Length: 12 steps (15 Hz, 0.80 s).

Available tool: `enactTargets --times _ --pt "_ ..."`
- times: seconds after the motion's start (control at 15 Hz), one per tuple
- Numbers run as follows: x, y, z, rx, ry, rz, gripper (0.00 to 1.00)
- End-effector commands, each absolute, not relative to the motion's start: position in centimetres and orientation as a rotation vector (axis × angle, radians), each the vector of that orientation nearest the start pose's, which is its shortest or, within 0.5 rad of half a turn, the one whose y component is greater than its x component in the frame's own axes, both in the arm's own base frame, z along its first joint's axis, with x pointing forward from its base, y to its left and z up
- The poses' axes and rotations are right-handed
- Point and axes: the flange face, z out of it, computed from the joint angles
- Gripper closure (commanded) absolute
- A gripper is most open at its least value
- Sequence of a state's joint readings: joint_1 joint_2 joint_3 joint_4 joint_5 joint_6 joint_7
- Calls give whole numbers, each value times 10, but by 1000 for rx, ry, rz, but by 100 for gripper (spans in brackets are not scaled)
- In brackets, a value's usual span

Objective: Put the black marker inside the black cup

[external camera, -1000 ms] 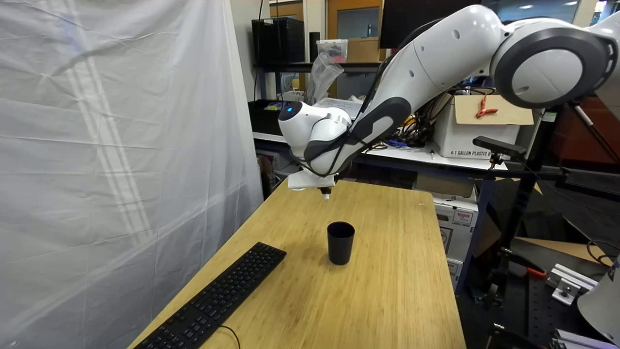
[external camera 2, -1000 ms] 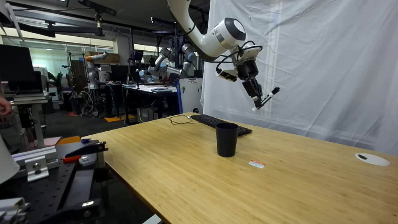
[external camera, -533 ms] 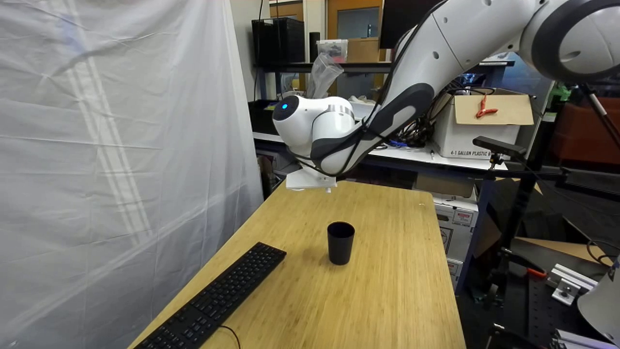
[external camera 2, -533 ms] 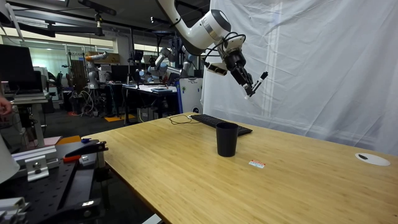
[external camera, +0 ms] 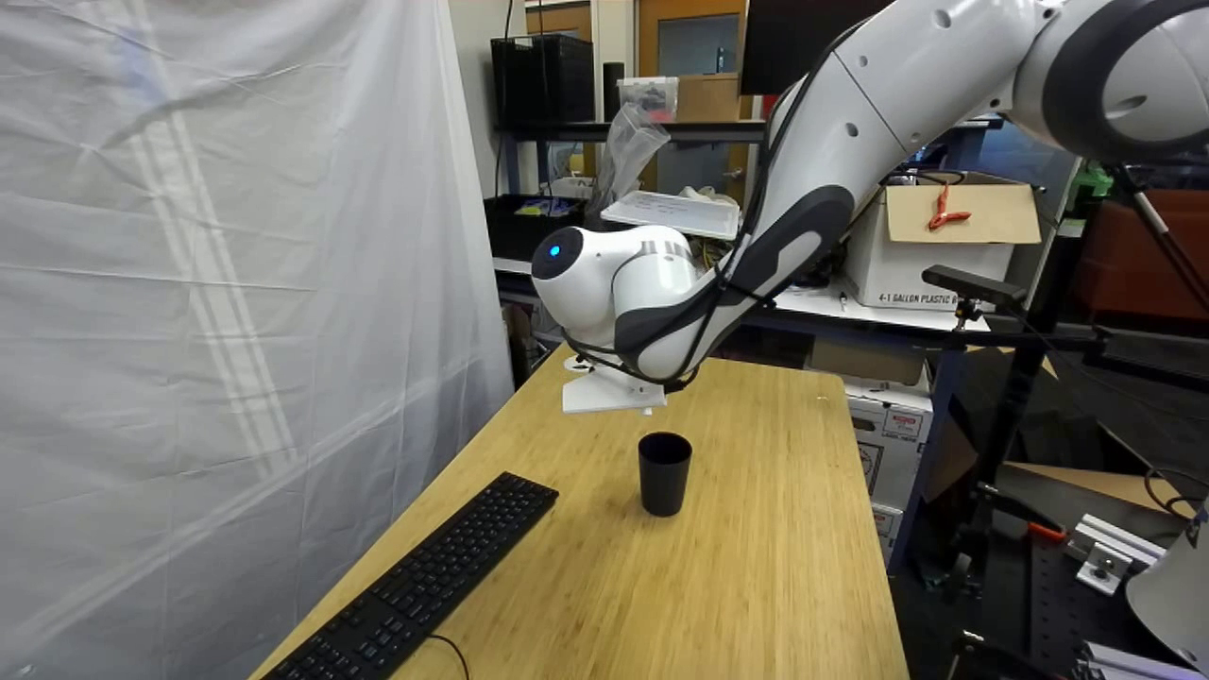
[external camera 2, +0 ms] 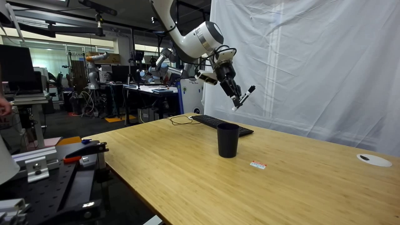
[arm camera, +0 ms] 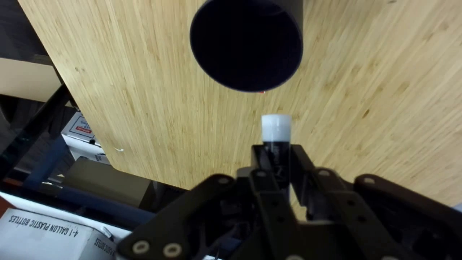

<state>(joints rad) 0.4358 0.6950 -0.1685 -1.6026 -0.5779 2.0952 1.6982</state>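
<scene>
While the black cup (external camera 2: 227,140) stands upright on the wooden table (external camera 2: 187,175), up in the air hangs the gripper (external camera 2: 238,100), and it's got the black marker (arm camera: 278,153) pinched in its jaws! It's tilted (white end low, dark end high) and outside the cup: the wrist view shows table between tip and rim. In an exterior view, the cup partly hides the keyboard (external camera 2: 210,121).

Claw (external camera 2: 238,102) holds black marker (external camera 2: 246,95) at a tilt above tabletop (external camera 2: 187,175), dark end up, white end down. Black cup (external camera 2: 227,141) upright; keyboard (external camera 2: 207,120) partly hidden behind it. Red-and-pale label (external camera 2: 258,164) near cup's base; white disc (external camera 2: 376,160) well apart. Whitish curtain (external camera 2: 306,62) behind.
</scene>
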Motion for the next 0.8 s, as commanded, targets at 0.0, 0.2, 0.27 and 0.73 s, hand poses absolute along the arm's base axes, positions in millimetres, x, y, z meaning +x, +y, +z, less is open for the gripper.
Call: enactTargets --times 0.0,0.2,0.27,0.73 --pt "650 168 207 -3004 1821 -617 95" --pt "642 171 186 -2981 1839 -543 95" --pt "641 171 179 -2970 1850 -520 95" --pt "635 167 161 -2930 1892 -462 95"
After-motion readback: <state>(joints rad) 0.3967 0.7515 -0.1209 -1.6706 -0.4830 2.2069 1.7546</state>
